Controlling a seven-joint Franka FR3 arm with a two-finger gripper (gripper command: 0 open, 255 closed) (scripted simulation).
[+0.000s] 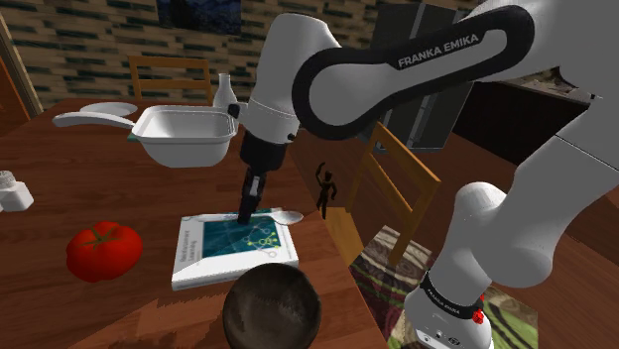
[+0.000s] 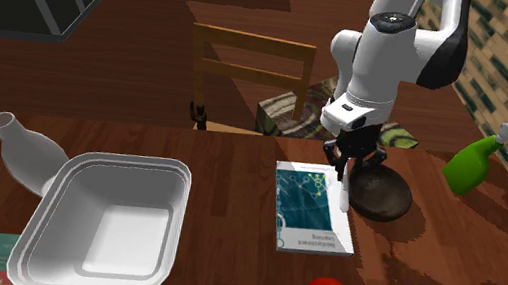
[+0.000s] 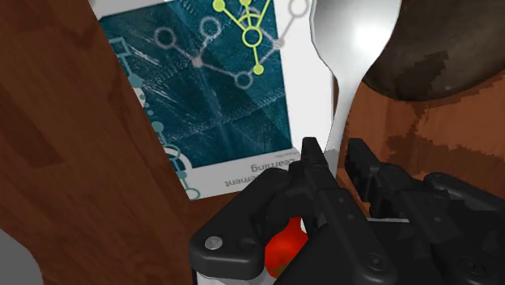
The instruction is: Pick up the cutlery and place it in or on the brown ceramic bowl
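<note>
Seemingly the grasp is made: the spoon (image 3: pixel 356 32) is clamped by its handle in the claw (image 3: pixel 333 154), well above the book's (image 3: pixel 202 89) edge on the tabletop (image 3: pixel 81 162). Its scoop is seen just beside the brown bowl (image 3: pixel 437 48). Moving across and release into it are judged outstanding.

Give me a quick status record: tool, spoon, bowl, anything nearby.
tool: shut on the spoon's handle
spoon: held in the air above the book
book: flat on the wooden table
brown bowl: upright, beside the book
nearby: tomato, white pan
</note>
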